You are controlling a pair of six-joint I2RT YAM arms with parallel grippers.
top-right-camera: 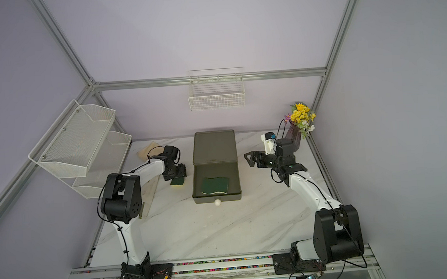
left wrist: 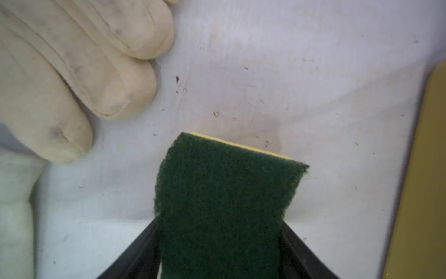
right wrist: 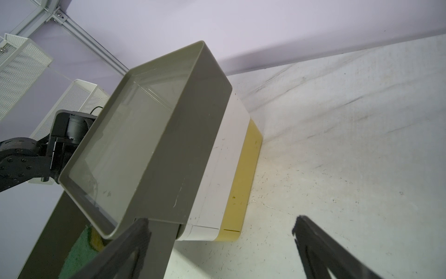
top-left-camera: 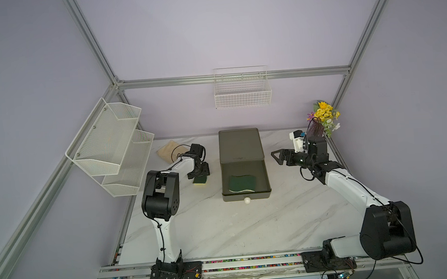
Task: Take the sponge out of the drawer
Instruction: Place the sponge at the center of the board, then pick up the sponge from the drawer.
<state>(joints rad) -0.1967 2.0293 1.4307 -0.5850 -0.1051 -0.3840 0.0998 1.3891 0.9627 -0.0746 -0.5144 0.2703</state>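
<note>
A green-topped, yellow-bottomed sponge (top-left-camera: 201, 180) (top-right-camera: 178, 181) (left wrist: 224, 193) lies flat on the marble table, left of the drawer. My left gripper (top-left-camera: 200, 176) (left wrist: 219, 223) points down over it, jaws open, with a finger on each side of it and a thin gap showing on one side. The olive drawer (top-left-camera: 246, 195) (top-right-camera: 217, 197) is pulled out of its cabinet (top-left-camera: 240, 144), and a second green sponge (top-left-camera: 243, 183) (top-right-camera: 215, 185) (right wrist: 79, 248) lies flat inside. My right gripper (top-left-camera: 276, 156) (right wrist: 220, 221) hovers open and empty to the right of the cabinet.
A beige glove (left wrist: 72, 72) (top-left-camera: 169, 150) lies behind the left gripper. A white mesh shelf (top-left-camera: 109, 145) hangs on the left wall and a wire basket (top-left-camera: 242, 93) on the back wall. A vase of flowers (top-left-camera: 321, 124) stands at the back right. The drawer has a white knob (top-left-camera: 247, 200).
</note>
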